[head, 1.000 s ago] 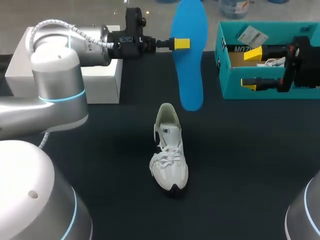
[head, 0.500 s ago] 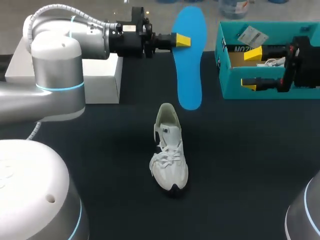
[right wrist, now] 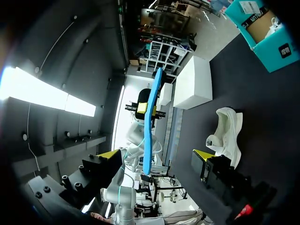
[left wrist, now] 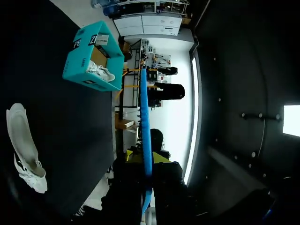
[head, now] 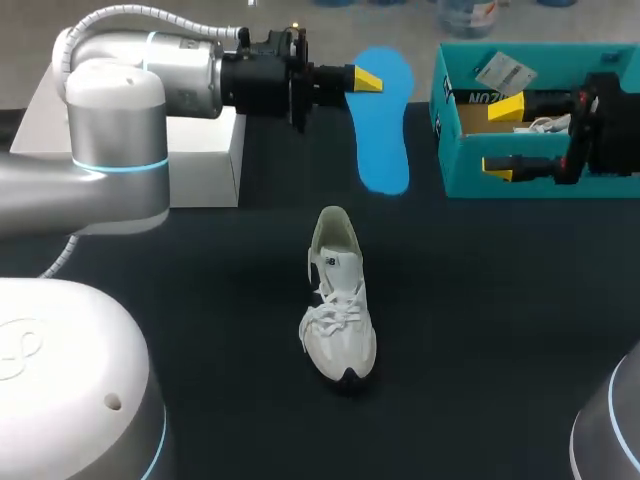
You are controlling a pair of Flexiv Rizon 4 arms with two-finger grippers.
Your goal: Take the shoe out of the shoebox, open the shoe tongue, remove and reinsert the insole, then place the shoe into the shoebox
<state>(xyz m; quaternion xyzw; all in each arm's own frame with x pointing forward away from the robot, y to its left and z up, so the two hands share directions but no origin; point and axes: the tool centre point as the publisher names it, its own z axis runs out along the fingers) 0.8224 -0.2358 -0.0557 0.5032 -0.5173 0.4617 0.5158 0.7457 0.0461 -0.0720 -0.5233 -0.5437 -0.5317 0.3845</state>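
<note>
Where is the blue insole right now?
In the head view, the blue insole is held up in the left hand, between the white box and the teal shoebox, just beyond the white shoe.

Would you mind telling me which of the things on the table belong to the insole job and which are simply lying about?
Part of the job: blue insole, held in the left gripper; white shoe on the table; teal shoebox, with the open right gripper over it.
Lying about: white box at the table's left side; second shoe inside the shoebox.
</note>
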